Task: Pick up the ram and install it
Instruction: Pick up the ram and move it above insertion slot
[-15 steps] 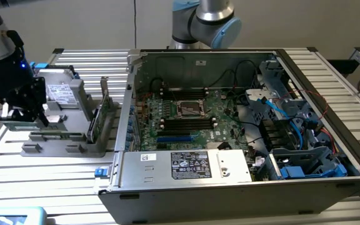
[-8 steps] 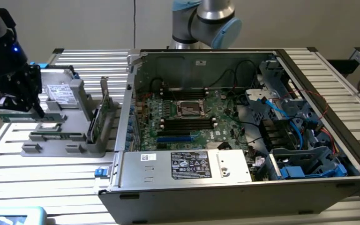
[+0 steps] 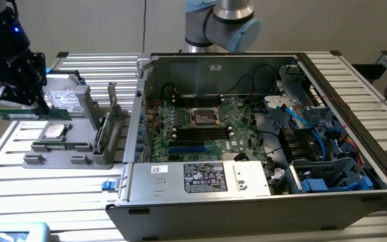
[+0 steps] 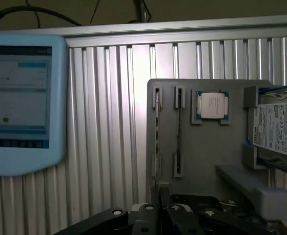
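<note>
Jaws are closed on the ram (image 3: 20,114), held level above the desk (image 3: 52,186) at the exterior view's left, beside the grey holder (image 3: 86,157). It is a long, thin green board. Its chips and label are hard to make out; the jaws cover its upper edge.

no readable text (labels (image 3: 205,177) too small)

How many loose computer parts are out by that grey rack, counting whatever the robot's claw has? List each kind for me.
Dark green flat memory stick, held in the shut gripper: 1
Silver boxy hard drive: 1
Square silver processor chip: 1
Tall green expansion card with metal bracket, standing upright: 1
Green memory stick, standing in the rack's slot: 1
Total: 5
</note>
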Available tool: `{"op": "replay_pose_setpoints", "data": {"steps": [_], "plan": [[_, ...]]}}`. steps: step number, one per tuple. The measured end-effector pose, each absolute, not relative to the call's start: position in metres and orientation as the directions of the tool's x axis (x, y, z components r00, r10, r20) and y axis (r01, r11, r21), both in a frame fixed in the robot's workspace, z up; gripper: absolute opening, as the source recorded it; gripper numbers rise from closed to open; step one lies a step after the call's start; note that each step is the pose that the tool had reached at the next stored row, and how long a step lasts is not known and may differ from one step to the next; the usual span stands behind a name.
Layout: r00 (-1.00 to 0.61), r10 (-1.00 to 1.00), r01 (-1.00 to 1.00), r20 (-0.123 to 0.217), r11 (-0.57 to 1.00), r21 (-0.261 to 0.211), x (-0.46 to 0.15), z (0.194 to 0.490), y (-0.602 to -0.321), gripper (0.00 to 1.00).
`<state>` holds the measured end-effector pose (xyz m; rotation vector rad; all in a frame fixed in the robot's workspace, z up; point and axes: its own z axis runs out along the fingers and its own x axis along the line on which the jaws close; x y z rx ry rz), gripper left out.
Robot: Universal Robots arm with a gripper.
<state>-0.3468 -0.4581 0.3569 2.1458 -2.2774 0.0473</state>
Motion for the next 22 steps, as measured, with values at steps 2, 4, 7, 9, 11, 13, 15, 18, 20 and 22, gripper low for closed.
{"op": "replay_pose_setpoints", "data": {"steps": [2, 4, 7, 9, 11, 13, 15, 18, 20, 22], "plan": [[-0.06, -0.998, -0.998, 0.029, 0.059, -0.014, -0.34, 0.365, -0.458, 0.12], [-0.06, -0.998, -0.998, 0.029, 0.059, -0.014, -0.332, 0.371, -0.459, 0.12], [-0.06, -0.998, -0.998, 0.028, 0.059, -0.014, -0.319, 0.379, -0.46, 0.12], [-0.06, -0.998, -0.998, 0.027, 0.059, -0.014, -0.309, 0.383, -0.46, 0.12], [-0.06, -0.998, -0.998, 0.027, 0.059, -0.014, -0.3, 0.387, -0.461, 0.12], [-0.06, -0.998, -0.998, 0.027, 0.059, -0.014, -0.291, 0.389, -0.461, 0.12], [-0.06, -0.998, -0.998, 0.026, 0.059, -0.013, -0.282, 0.391, -0.462, 0.12], [-0.06, -0.998, -0.998, 0.027, 0.059, -0.013, -0.269, 0.393, -0.462, 0.12], [-0.06, -0.998, -0.998, 0.027, 0.059, -0.013, -0.259, 0.395, -0.462, 0.12], [-0.06, -0.998, -0.998, 0.027, 0.059, -0.013, -0.251, 0.396, -0.463, 0.12]]}}
